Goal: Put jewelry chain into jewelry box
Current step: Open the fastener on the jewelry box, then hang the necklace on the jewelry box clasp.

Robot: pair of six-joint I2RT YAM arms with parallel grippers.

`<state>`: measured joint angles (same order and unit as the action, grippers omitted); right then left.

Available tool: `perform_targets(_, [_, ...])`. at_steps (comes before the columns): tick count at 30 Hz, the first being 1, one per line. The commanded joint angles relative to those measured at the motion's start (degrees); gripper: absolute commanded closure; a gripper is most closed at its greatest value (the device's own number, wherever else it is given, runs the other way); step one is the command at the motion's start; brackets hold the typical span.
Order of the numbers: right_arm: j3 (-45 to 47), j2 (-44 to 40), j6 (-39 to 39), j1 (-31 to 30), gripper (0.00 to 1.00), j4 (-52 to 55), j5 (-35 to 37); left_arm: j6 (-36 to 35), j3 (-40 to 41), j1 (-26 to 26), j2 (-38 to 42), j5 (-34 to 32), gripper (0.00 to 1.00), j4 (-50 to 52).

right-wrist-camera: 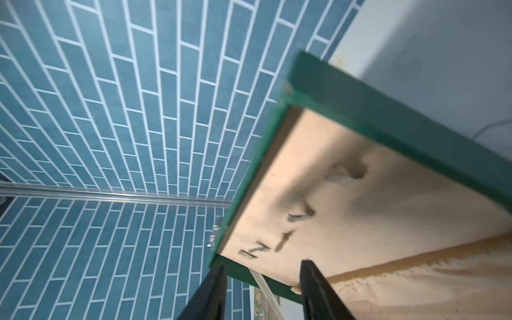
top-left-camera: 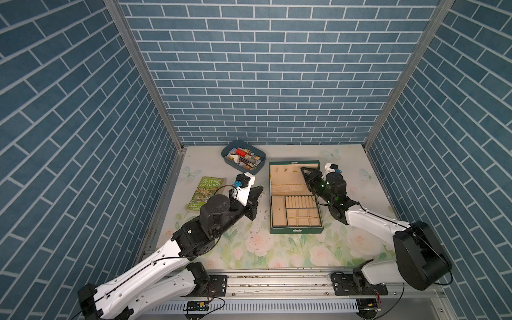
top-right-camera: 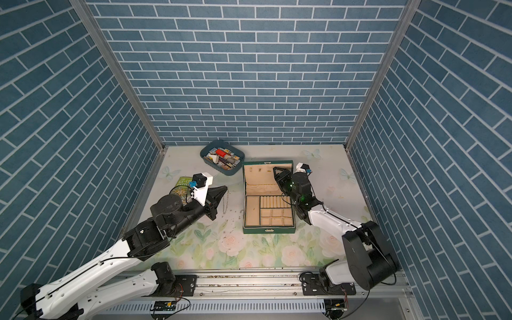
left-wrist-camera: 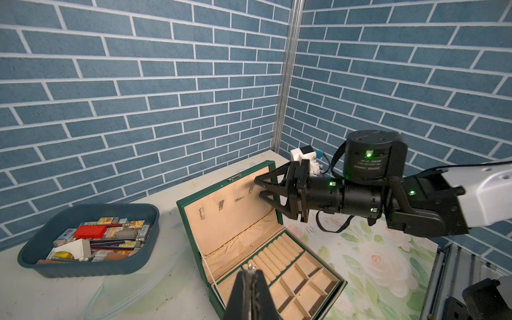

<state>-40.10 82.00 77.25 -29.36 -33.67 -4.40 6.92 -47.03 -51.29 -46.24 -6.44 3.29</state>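
The dark green jewelry box (top-left-camera: 296,230) (top-right-camera: 268,230) stands open on the floral cloth, its beige lid upright. My left gripper (top-left-camera: 261,189) (top-right-camera: 225,189) hovers just left of the box. It is shut on the jewelry chain (top-right-camera: 225,205), which dangles thin and pale from the tips toward the cloth. In the left wrist view a link of the chain (left-wrist-camera: 250,266) pokes out between the shut fingers, with the box's compartments beyond. My right gripper (top-left-camera: 302,169) (left-wrist-camera: 259,188) (right-wrist-camera: 263,273) is open at the lid's right side, in front of the lining; I cannot tell if it touches.
A blue-grey bin (top-left-camera: 235,166) (left-wrist-camera: 83,268) of small items sits behind and left of the box. A green paperback (top-left-camera: 206,191) lies at the left, partly under my left arm. Brick-patterned walls close in the back and both sides.
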Motion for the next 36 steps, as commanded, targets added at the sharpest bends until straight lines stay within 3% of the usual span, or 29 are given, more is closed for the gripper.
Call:
perform_targets(1, [-1.3,2.6,4.1,-0.5,0.52,-3.8,-2.5,0.5,-1.1,0.1,0.0,-0.5,1.00,0.2])
perform_targets(10, [-1.3,7.8,9.8,-2.8,0.54,-11.7,1.8,-0.1,-1.0,0.1,-0.9,-0.4,1.00,0.2])
perform_targets(15, [-0.3,6.9,9.6,-3.1,0.54,-11.7,3.1,-0.3,-1.5,0.1,-1.1,0.0,1.00,0.1])
perform_targets(19, [0.9,2.1,4.6,-3.1,0.52,-6.7,3.0,-0.7,-3.3,0.1,-2.4,1.1,1.00,0.6])
perform_targets(24, [0.3,-6.4,-9.2,-2.7,0.49,5.3,1.2,-2.0,-7.2,0.1,-3.8,1.6,1.00,2.2])
perform_targets(28, [-0.9,-11.8,-25.6,-3.3,0.45,9.8,-1.9,-3.1,-10.2,0.1,-5.3,1.5,1.00,3.7])
perform_targets(32, [1.1,-19.3,-45.1,-7.9,0.45,11.5,-0.5,-3.8,-13.4,0.1,-7.1,1.3,1.00,4.5])
perform_targets(36, [5.2,-25.1,-59.2,-14.0,0.44,12.0,3.9,-3.4,-15.9,0.1,-9.1,2.0,1.00,4.1])
